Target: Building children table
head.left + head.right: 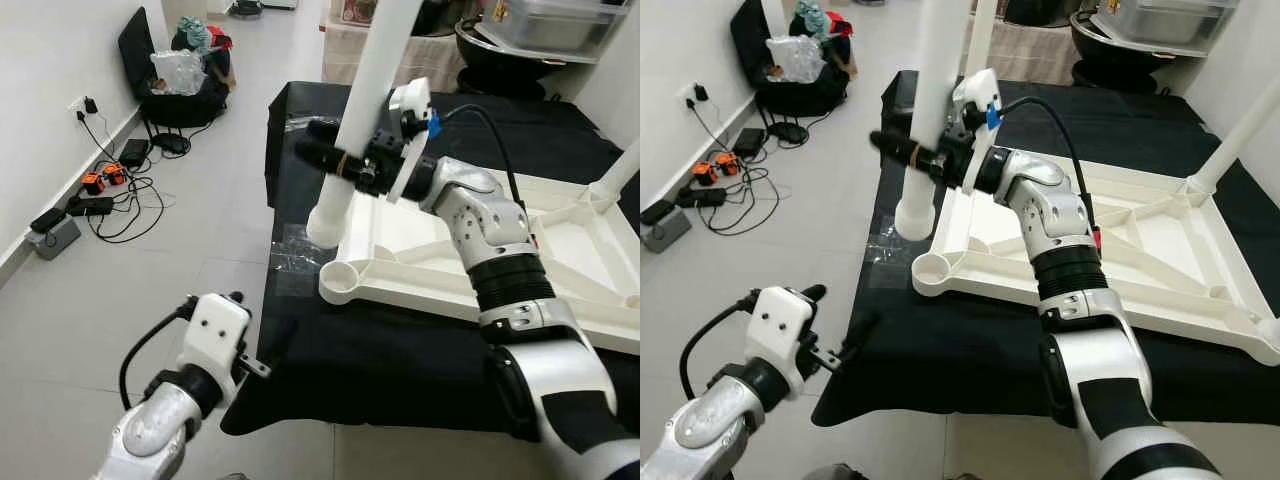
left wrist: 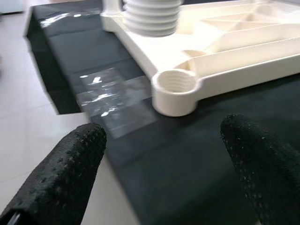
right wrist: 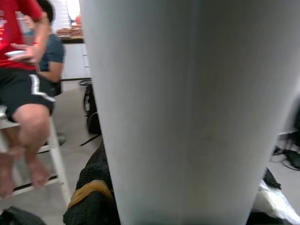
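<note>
2 silver arms, black joints, black cables, white wrist housings.

Tabletop: I see a white moulded plastic children's tabletop lying upside down on the black cloth, ribbed underside up.
Near corner socket: a round threaded socket, open and empty.
Loose leg: a long white plastic tube leg, tilted, its ribbed end hanging just above the tabletop's edge, beside that socket.
Fitted leg: another white leg stands in the far corner.
</note>
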`<state>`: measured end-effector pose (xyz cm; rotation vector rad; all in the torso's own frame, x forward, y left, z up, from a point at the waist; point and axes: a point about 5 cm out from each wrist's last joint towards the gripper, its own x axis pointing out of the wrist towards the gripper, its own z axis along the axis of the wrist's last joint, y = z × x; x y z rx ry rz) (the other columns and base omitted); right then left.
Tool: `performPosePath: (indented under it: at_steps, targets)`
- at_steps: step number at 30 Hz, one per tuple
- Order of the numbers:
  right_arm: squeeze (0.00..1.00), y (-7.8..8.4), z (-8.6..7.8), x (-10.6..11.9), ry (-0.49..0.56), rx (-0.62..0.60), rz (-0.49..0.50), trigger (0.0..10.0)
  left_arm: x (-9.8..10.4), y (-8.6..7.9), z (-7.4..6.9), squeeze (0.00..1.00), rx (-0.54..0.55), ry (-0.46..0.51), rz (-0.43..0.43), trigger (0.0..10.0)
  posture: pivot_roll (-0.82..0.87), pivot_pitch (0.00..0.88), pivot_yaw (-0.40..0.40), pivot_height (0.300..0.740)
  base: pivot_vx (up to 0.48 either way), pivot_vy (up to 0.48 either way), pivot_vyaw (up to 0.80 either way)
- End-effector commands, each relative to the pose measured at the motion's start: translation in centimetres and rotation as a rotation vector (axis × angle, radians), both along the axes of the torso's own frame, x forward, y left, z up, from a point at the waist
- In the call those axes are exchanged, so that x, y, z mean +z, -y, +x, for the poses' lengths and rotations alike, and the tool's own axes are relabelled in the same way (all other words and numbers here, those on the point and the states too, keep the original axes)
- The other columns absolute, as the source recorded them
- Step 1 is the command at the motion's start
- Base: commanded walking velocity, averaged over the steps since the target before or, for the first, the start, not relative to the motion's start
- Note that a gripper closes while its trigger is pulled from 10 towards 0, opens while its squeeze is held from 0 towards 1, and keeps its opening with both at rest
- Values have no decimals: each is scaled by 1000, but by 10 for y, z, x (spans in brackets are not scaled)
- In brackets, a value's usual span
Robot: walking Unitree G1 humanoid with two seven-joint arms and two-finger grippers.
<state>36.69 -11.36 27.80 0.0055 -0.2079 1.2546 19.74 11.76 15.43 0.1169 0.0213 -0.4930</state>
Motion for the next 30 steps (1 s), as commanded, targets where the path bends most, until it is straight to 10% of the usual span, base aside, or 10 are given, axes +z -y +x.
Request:
performPosePath:
  at_steps: [1,30]
  targets:
    - [0,4,-1,-5,-22,22,7,10000,-1,2,-3,0,-24,-10,5,10000,91,103,-90,740,0,0,0]
    - [0,15,2,-13,2,157,4,10000,16,11,-25,0,-81,-15,-15,10000,151,217,-60,740,0,0,0]
